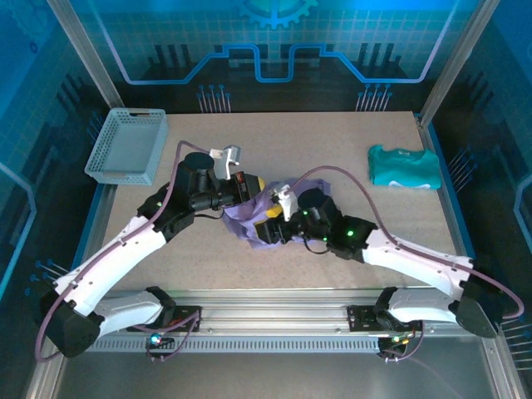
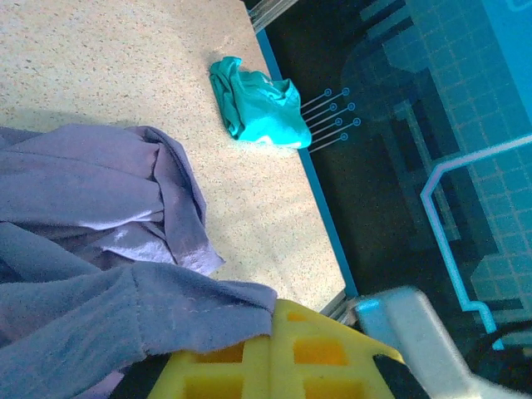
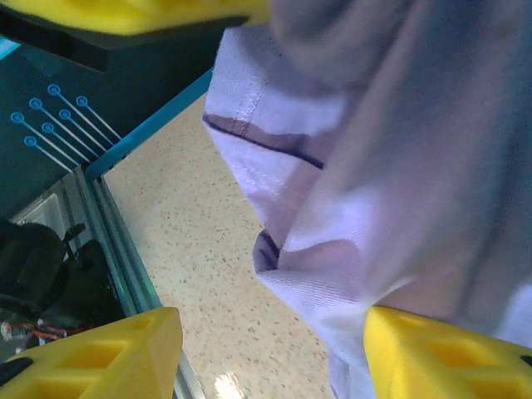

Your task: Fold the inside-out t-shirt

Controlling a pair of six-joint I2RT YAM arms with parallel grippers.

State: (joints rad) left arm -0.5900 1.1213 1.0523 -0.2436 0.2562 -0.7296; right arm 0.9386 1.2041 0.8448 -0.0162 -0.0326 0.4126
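Nearest the viewer, an aluminium rail point(image 1: 274, 320) runs along the near edge of a speckled beige worktop point(image 1: 332, 133). From it a white left arm point(image 1: 125, 249) and a white right arm point(image 1: 416, 258) reach inward and meet near the middle. Between them sits the lavender-purple soft cloth inside-out t-shirt point(image 1: 245, 220), crumpled into a bunch just left of centre, part lying on the surface and part drawn up to the jaws. The left gripper point(image 1: 252, 184) has its yellow jaws closed tight on a fold of the shirt, whose stitched hem drapes over one jaw. The right gripper point(image 3: 270, 332) meets the bunch from the right, its yellow jaws standing wide apart; cloth rests on one jaw, while the other hangs over bare worktop. Open surface surrounds the bunch on every side. Farther back, a grey plastic mesh basket point(image 1: 129, 145) sits near the far left corner. A small folded teal-turquoise garment point(image 1: 403, 166) lies close to the blue-trimmed right edge, well apart from the shirt.
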